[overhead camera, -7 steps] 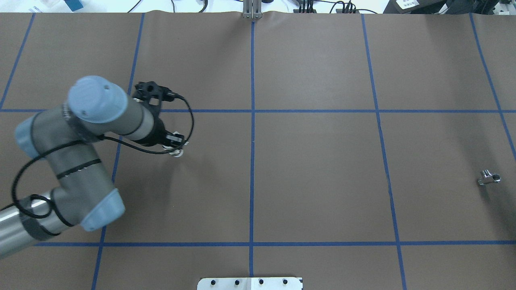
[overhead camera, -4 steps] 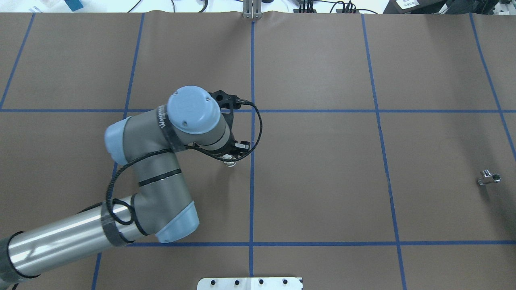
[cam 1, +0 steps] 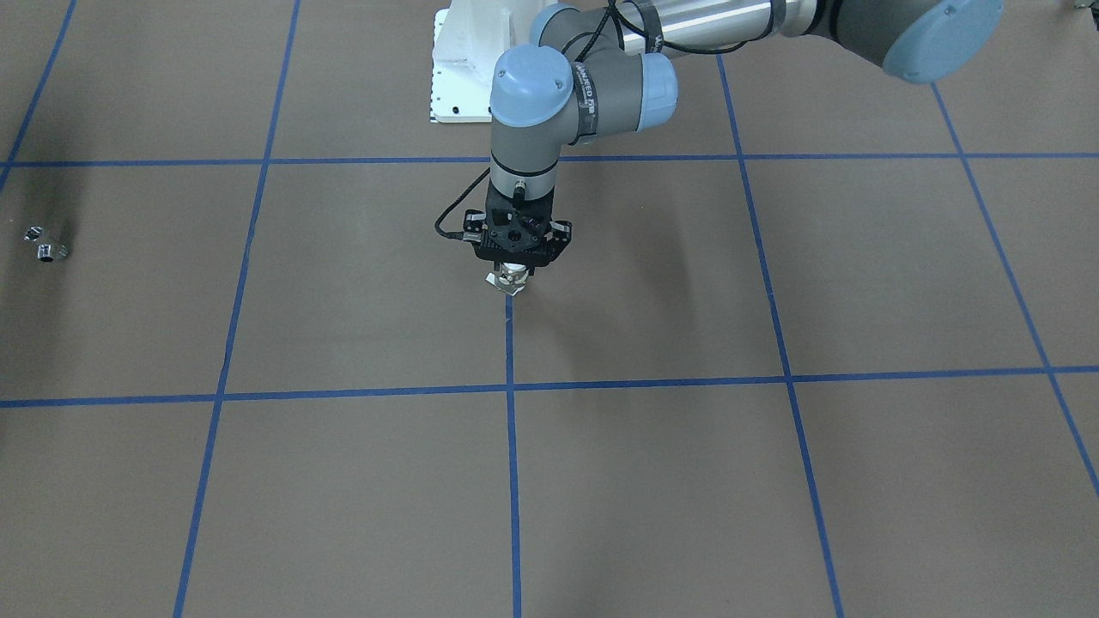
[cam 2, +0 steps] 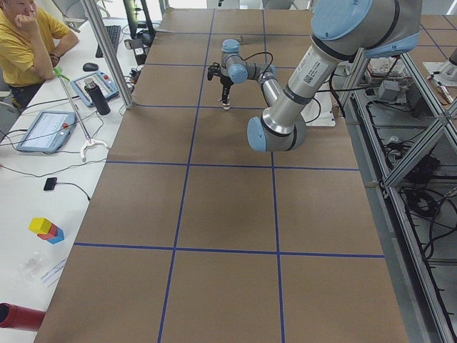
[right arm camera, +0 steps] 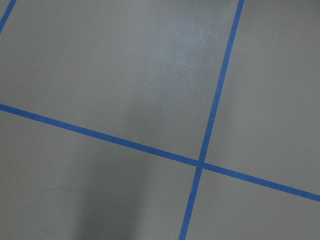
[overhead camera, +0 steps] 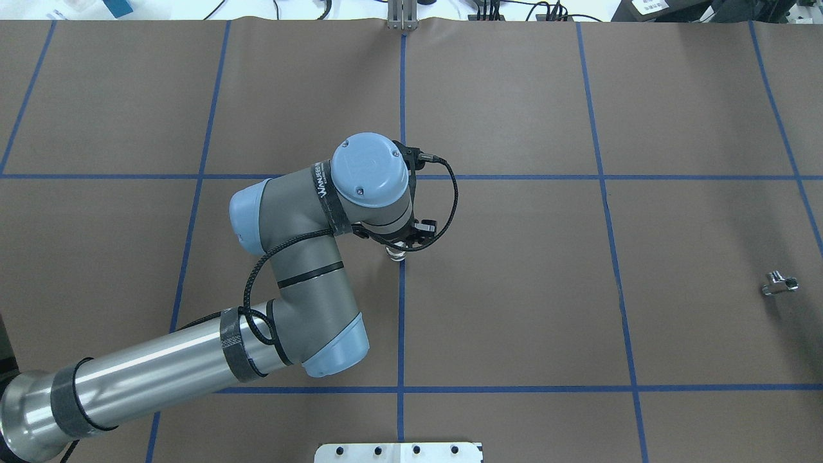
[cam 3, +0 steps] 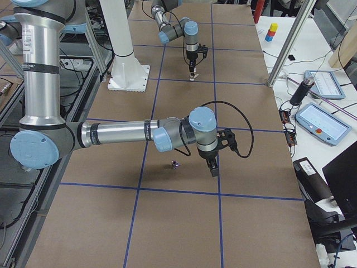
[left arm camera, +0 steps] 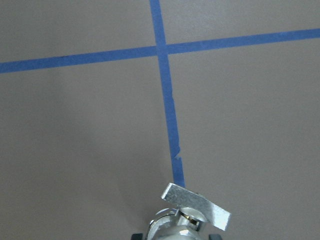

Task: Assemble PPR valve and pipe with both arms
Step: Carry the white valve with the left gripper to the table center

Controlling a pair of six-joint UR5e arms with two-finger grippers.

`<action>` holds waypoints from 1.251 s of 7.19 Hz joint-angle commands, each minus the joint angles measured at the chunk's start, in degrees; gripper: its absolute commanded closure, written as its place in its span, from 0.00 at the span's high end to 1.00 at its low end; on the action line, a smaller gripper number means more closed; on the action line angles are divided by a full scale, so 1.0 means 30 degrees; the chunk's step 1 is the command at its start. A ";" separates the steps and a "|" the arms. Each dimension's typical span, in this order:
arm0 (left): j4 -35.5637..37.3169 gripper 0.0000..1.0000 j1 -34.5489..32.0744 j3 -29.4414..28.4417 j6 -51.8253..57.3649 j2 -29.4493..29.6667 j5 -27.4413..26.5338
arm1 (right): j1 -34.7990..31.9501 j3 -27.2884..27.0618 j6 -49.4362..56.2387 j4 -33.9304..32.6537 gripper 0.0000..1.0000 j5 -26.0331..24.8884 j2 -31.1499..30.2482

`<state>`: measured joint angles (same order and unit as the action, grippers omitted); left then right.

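My left gripper (overhead camera: pixel 404 247) is shut on the PPR valve (overhead camera: pixel 397 254) and holds it just above the table's centre line. The valve also shows below the fingers in the front-facing view (cam 1: pixel 509 278). Its flat metal lever fills the bottom of the left wrist view (left arm camera: pixel 197 206). The pipe (overhead camera: pixel 780 283), a tiny silver fitting, lies alone at the table's far right, also seen in the front-facing view (cam 1: pixel 45 244). My right gripper (cam 3: pixel 214 168) shows only in the exterior right view, just beside the pipe (cam 3: pixel 175 164). I cannot tell whether it is open or shut.
Brown table cover with a blue tape grid (overhead camera: pixel 402 321). The white robot base plate (overhead camera: pixel 398 452) sits at the near edge. An operator (cam 2: pixel 25 36) with tablets sits beyond the far side of the table. The right wrist view shows only table and tape.
My left arm has swung right from the table's left part to the centre line, carrying the valve. The pipe has not moved.
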<state>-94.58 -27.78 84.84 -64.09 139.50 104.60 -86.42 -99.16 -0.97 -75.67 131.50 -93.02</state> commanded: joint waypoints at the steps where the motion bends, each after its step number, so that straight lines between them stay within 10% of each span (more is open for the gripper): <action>1: -0.0027 0.22 0.0033 -0.0038 -0.0080 0.0082 -0.0002 | 0.0009 0.0008 -0.0001 0.0029 1.00 0.0024 -0.0017; 3: -0.0027 0.25 0.0178 -0.0038 -0.0051 0.0053 -0.0002 | 0.0009 0.0008 -0.0030 0.0029 1.00 0.0024 0.0012; 9: -0.0727 0.99 0.0531 0.0107 -0.0022 -0.0064 -0.0440 | 0.0009 0.0037 -0.0030 0.0000 1.00 0.0024 -0.0017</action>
<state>-95.84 -26.22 84.74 -64.23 139.42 103.91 -86.40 -99.07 -0.99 -75.67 131.57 -93.07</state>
